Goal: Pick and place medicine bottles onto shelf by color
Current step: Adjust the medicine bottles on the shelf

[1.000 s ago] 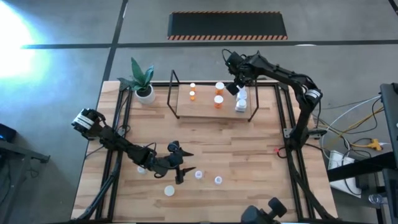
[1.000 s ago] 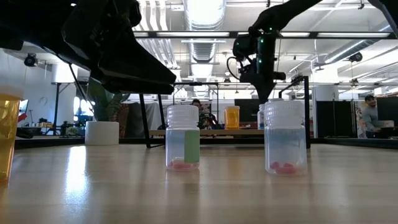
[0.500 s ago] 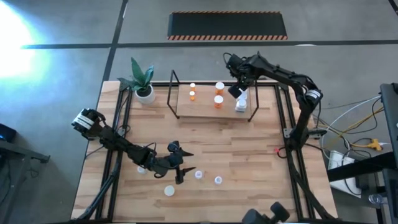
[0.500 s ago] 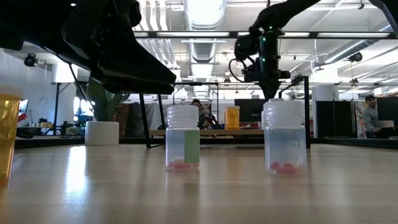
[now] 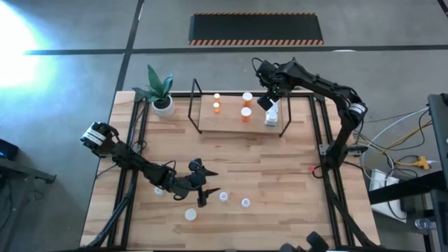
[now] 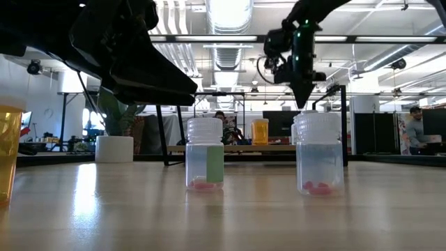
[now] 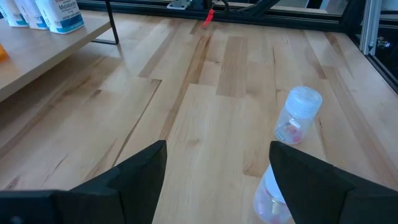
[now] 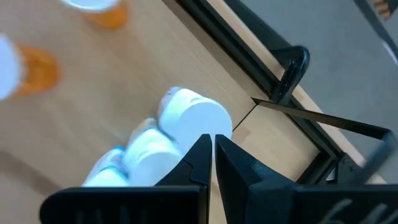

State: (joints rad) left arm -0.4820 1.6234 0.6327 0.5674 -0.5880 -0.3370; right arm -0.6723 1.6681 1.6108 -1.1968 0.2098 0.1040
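Observation:
The shelf (image 5: 231, 120) stands at the table's far side. It carries several orange bottles (image 5: 246, 114) and a row of white bottles (image 5: 271, 117) at its right end. My right gripper (image 5: 267, 102) is shut and empty, just above the white bottles (image 8: 194, 118). My left gripper (image 5: 208, 183) is open near the table's front, and nothing is between its fingers (image 7: 217, 186). Two clear bluish bottles (image 7: 297, 116) (image 7: 271, 200) stand upright on the table just beyond it, by one finger. In the low view they stand side by side (image 6: 205, 155) (image 6: 319, 153).
A white pot with a green plant (image 5: 162, 102) stands at the far left by the shelf. Two more bottles stand near the front left (image 5: 159, 190) (image 5: 190, 214). An orange bottle (image 6: 8, 153) shows at the low view's left edge. Black frame rails run along both table sides.
My right gripper has shifted a little toward the table's right edge and risen slightly above the white bottles on the shelf. Its fingers stay shut.

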